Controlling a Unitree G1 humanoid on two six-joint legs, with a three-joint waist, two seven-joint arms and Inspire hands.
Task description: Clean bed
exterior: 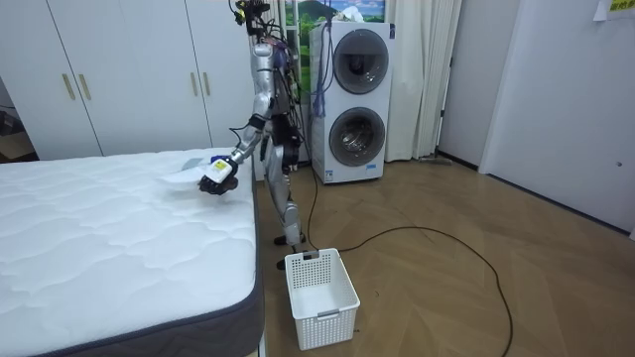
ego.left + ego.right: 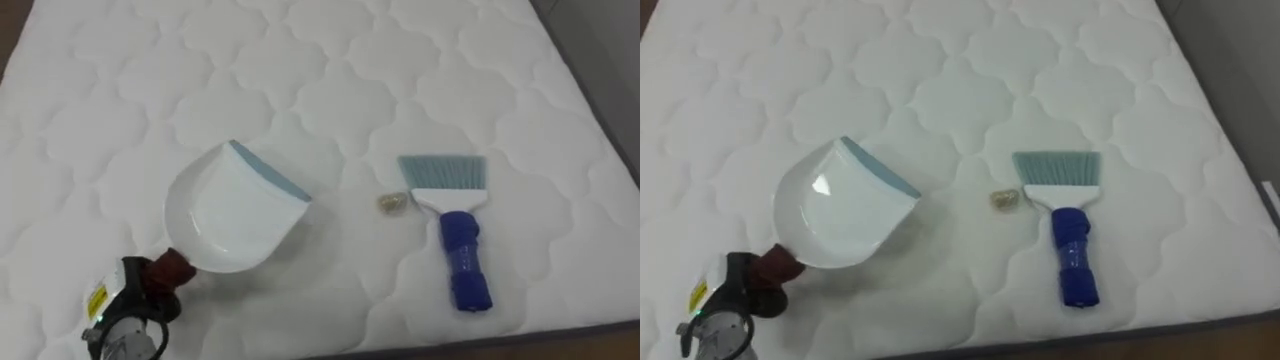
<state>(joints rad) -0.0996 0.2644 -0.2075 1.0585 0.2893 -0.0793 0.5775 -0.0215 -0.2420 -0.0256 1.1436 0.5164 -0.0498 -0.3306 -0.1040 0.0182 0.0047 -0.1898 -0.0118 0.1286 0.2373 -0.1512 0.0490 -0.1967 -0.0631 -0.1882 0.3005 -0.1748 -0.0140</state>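
Observation:
A white dustpan [image 2: 235, 215] with a pale blue lip hovers tilted just over the quilted white mattress [image 2: 320, 70]. My left hand [image 2: 130, 305] is shut on its dark red handle at the lower left. A small beige scrap of debris [image 2: 392, 203] lies on the mattress, to the right of the pan's lip. Right beside the scrap lies a hand brush [image 2: 455, 225] with a blue handle, its pale bristles pointing away from me. In the room view I stand at the bed's side with the left hand [image 1: 216, 177] and dustpan [image 1: 189, 171] held out over the mattress.
The mattress's right edge [image 2: 610, 140] and near edge [image 2: 520, 338] are close to the brush. On the floor by the bed's corner stands a white plastic basket [image 1: 320, 296]. Stacked washing machines [image 1: 359, 99] stand behind me, and wardrobe doors [image 1: 129, 79] line the wall.

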